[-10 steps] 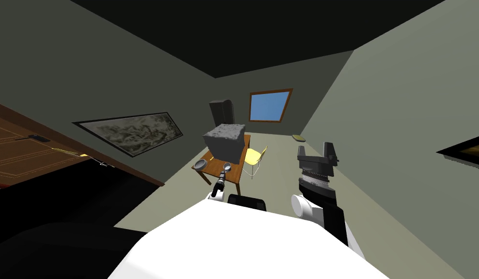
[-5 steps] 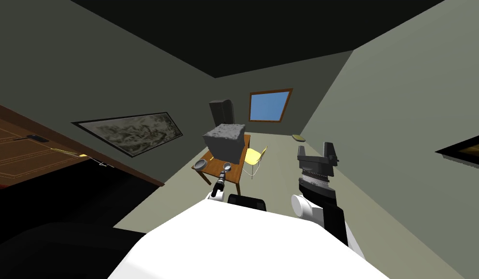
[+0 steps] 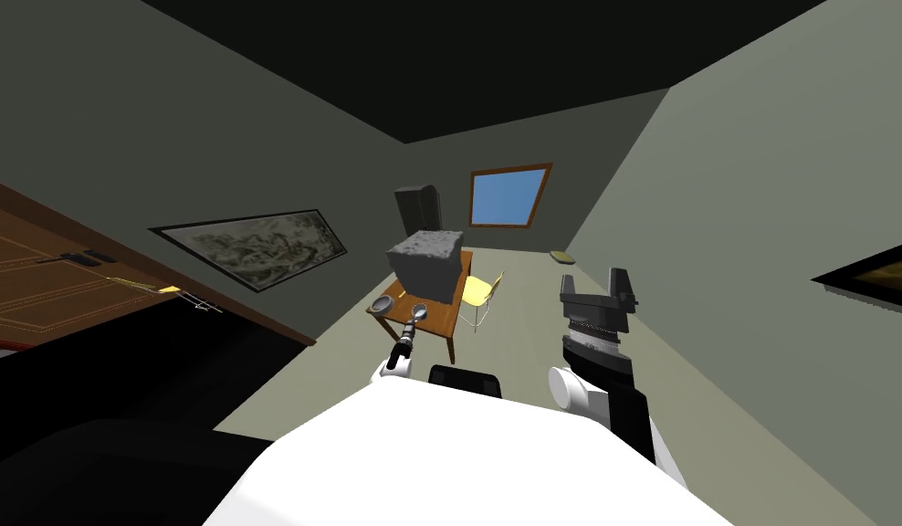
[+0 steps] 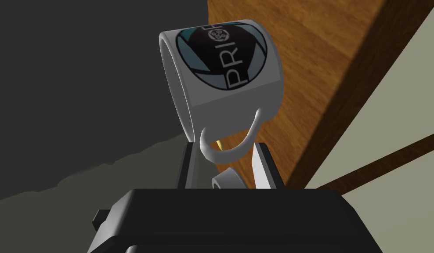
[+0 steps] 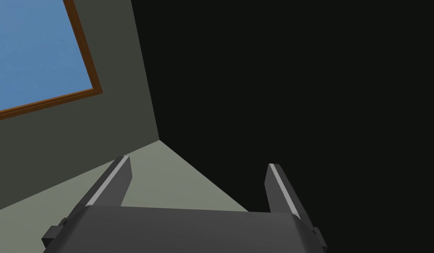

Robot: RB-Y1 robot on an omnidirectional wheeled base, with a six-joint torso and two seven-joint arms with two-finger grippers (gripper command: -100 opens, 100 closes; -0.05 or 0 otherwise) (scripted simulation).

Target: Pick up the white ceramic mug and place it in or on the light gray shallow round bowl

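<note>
Scanning big to small: brown wooden table [image 3: 437,321] stood ahead of the robot, with a rough grey block [image 3: 426,265] taking up most of its far part. Right arm was raised at the robot's right, well apart from the table; right gripper [image 3: 593,283] was empty, its fingers spread about a third of the wrist picture apart [image 5: 198,163], nothing between them.

Shallow round grey bowl [image 3: 382,304] sat on the table's near left corner, upright as far as could be told, and looked empty. White mug [image 3: 420,311] was near the table's front edge, to the right of the bowl, near it but not touching.

Left gripper [image 3: 413,327] reached in from the near side and had the mug. In the left wrist view the mug [image 4: 225,74] hung just past the fingertips with a dark round logo on its side. It was tilted, its long axis lying across the line of the fingers rather than along it. Left gripper [image 4: 223,147] was closed narrow, and its fingers [image 4: 187,169] pinched the curved handle [image 4: 229,151] from both sides. The table top [image 4: 317,66] showed behind the mug; could not tell whether the mug's base was clear of the wood.

Key relation, as a judgement: the bowl lay to the robot's left of the held mug at about the same depth, so a short sideways carry by the left arm looked like the remaining step. The handle-only grip and the tilt could let the mug swing.
</note>
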